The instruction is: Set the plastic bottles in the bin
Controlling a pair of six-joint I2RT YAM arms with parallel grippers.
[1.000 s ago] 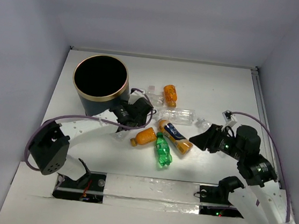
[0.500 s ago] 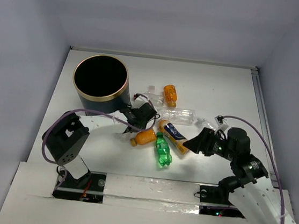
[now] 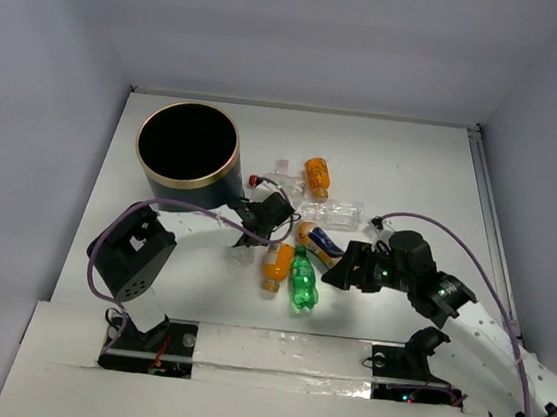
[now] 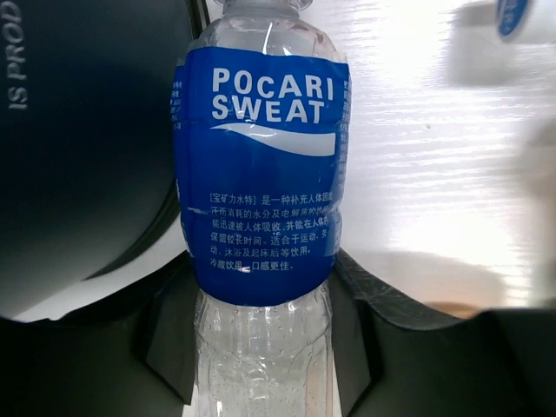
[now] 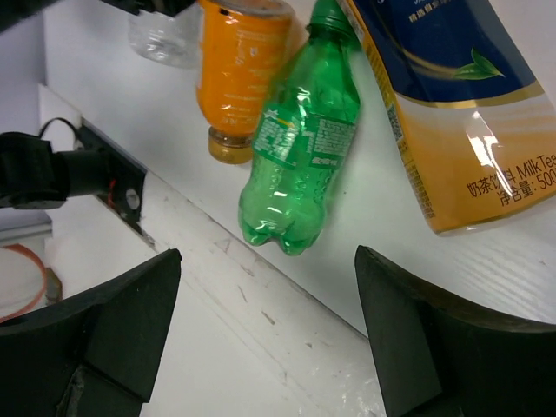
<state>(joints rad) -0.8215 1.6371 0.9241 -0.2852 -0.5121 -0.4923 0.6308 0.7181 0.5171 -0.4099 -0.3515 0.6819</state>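
My left gripper (image 3: 262, 222) is shut on a clear bottle with a blue Pocari Sweat label (image 4: 261, 174), right beside the navy bin (image 3: 184, 198), whose dark wall fills the left of the left wrist view (image 4: 78, 148). In the top view my gripper mostly hides that bottle. My right gripper (image 3: 340, 272) is open and empty, its fingers (image 5: 113, 330) spread just past the base of the green bottle (image 5: 300, 148) (image 3: 301, 282). Beside the green bottle lie a small orange bottle (image 3: 276, 266) and an orange bottle with a dark blue label (image 3: 323, 246).
Another orange bottle (image 3: 316, 176) and two clear bottles (image 3: 330, 214) (image 3: 284, 181) lie behind the pile, right of the bin. A blurred blue cap (image 4: 512, 16) shows at the top right of the left wrist view. The table's front edge strip (image 3: 282, 350) is close below the green bottle.
My right gripper has moved left, up to the green and blue-labelled bottles. The small orange bottle has swung from slanted to upright in the top view. My left arm's elbow shifted right.
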